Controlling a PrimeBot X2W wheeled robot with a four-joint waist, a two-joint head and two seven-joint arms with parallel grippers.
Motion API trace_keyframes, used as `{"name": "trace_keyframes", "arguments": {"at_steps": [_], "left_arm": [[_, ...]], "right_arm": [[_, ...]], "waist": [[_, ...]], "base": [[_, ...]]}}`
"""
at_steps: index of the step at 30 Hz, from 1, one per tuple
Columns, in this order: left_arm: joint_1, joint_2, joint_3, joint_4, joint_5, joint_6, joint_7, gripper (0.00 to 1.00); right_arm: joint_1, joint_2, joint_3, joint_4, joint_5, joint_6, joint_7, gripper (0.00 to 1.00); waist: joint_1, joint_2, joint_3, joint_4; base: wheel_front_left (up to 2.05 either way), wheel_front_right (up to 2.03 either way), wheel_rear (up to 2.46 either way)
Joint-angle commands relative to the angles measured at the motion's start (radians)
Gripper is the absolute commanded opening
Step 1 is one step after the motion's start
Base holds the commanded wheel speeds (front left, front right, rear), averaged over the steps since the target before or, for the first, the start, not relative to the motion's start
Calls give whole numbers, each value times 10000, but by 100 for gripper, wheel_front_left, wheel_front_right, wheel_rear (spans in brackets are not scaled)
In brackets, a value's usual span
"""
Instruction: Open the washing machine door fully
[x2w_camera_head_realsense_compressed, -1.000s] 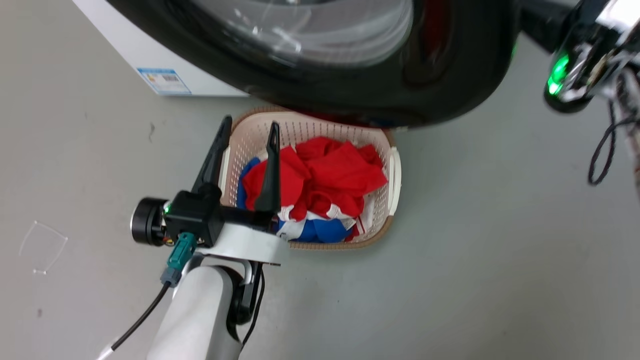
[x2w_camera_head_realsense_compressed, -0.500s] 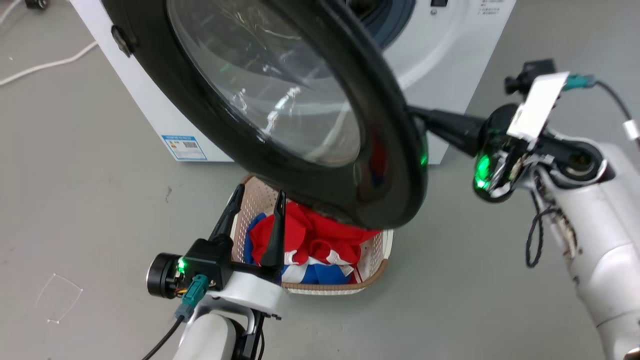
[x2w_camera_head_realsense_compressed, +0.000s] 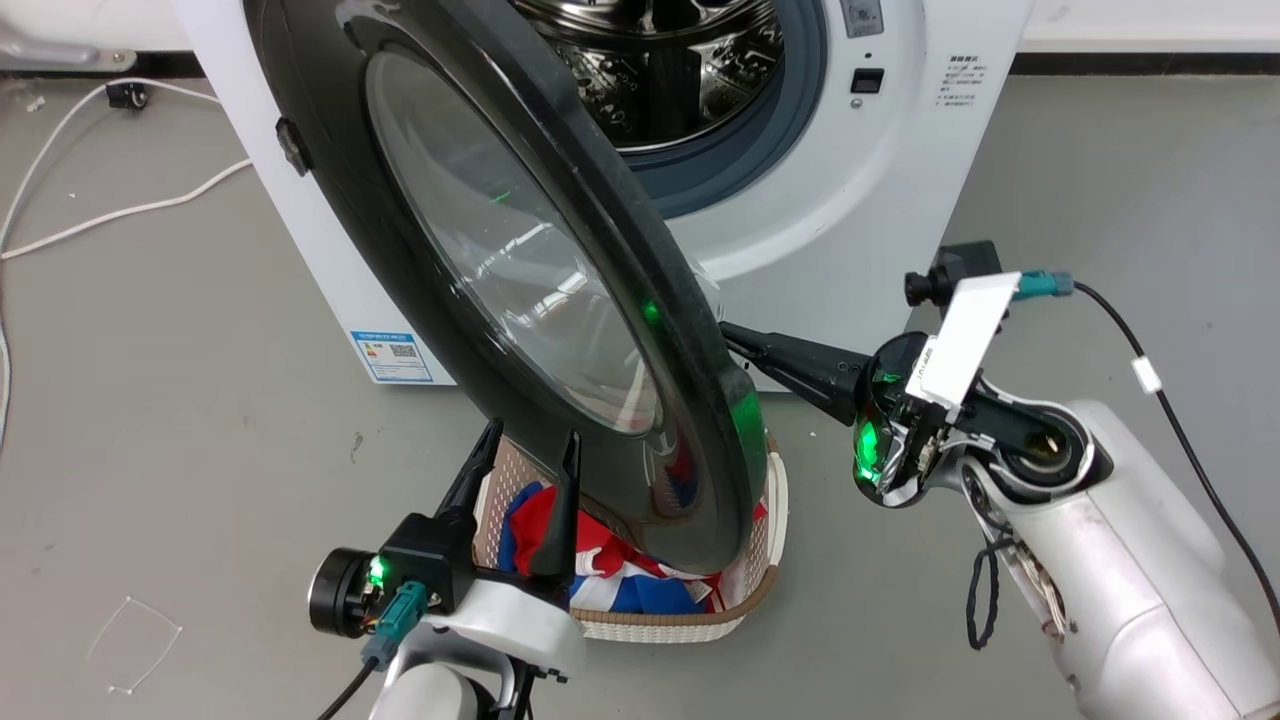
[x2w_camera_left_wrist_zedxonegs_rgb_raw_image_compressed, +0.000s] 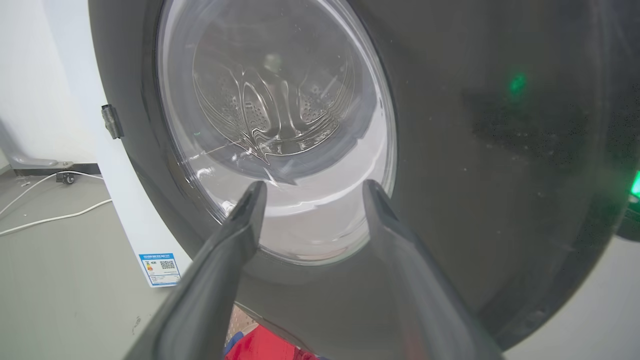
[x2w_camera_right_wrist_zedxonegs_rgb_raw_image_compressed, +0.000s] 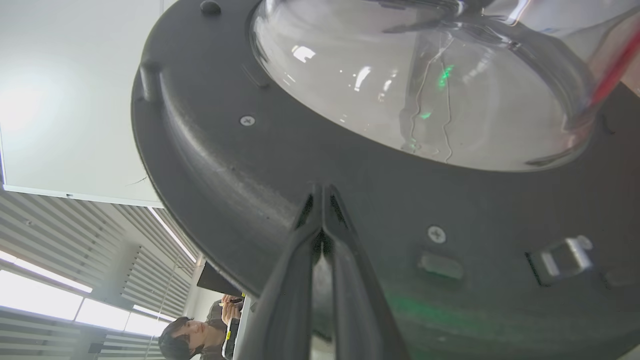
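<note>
The washing machine (x2w_camera_head_realsense_compressed: 860, 200) stands white with its steel drum (x2w_camera_head_realsense_compressed: 670, 60) exposed. The washing machine door (x2w_camera_head_realsense_compressed: 690, 380), black-rimmed with a clear glass bowl, is swung out roughly half way and appears nearly edge-on in the head view. My right gripper (x2w_camera_head_realsense_compressed: 728, 335) is shut, its tips pressed against the door's inner face near the free edge; the right wrist view has that gripper (x2w_camera_right_wrist_zedxonegs_rgb_raw_image_compressed: 320, 192) touching the black inner rim (x2w_camera_right_wrist_zedxonegs_rgb_raw_image_compressed: 225, 165) below the glass bowl (x2w_camera_right_wrist_zedxonegs_rgb_raw_image_compressed: 425, 90). My left gripper (x2w_camera_head_realsense_compressed: 530, 445) hangs open in front of the door's outer side (x2w_camera_left_wrist_zedxonegs_rgb_raw_image_compressed: 475, 150), holding nothing.
A beige laundry basket (x2w_camera_head_realsense_compressed: 650, 628) with red, white and blue clothes (x2w_camera_head_realsense_compressed: 620, 585) sits on the floor under the door's lower edge. A white cable (x2w_camera_head_realsense_compressed: 120, 210) runs along the floor left of the machine. A person (x2w_camera_right_wrist_zedxonegs_rgb_raw_image_compressed: 190, 335) shows in the right wrist view.
The head camera has tilted up, bringing the machine's front and drum into view. The door has turned more edge-on, with the right gripper staying against its inner side.
</note>
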Motion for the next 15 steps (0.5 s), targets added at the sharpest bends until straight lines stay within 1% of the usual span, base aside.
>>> {"name": "trace_keyframes", "arguments": {"at_steps": [1, 4, 5, 7, 12, 15], "left_arm": [[135, -7, 48, -1, -27, 14, -25, 100], [172, -7, 97, -27, -57, 56, -25, 100], [209, -7, 151, -15, -65, 83, -25, 100], [258, -5, 212, 14, -58, 81, -25, 100], [312, 6, 373, 60, -45, 110, -25, 100], [352, 44, 481, 87, -36, 116, -25, 100]], "right_arm": [[353, -104, -229, -224, -330, 4, -1136, 0], [648, -236, -598, -440, -758, 4, -2524, 0], [919, -319, -873, -670, -956, 4, -3330, 0], [1287, -510, -1197, -974, -1156, 4, -4080, 0], [2575, -975, -2003, -1773, -1405, 3, -5500, 0], [3391, -1378, -2313, -2309, -1791, 4, -6231, 0]], "waist": [[2, 0, -34, -75], [2, 0, -38, -177], [2, 0, -52, -260], [2, 0, -108, -338], [2, 0, -235, -579], [2, 0, -291, -735]], "base": [[0, 0, 0], [0, 0, 0], [0, 0, 0], [0, 0, 0], [0, 0, 0], [0, 0, 0]]}}
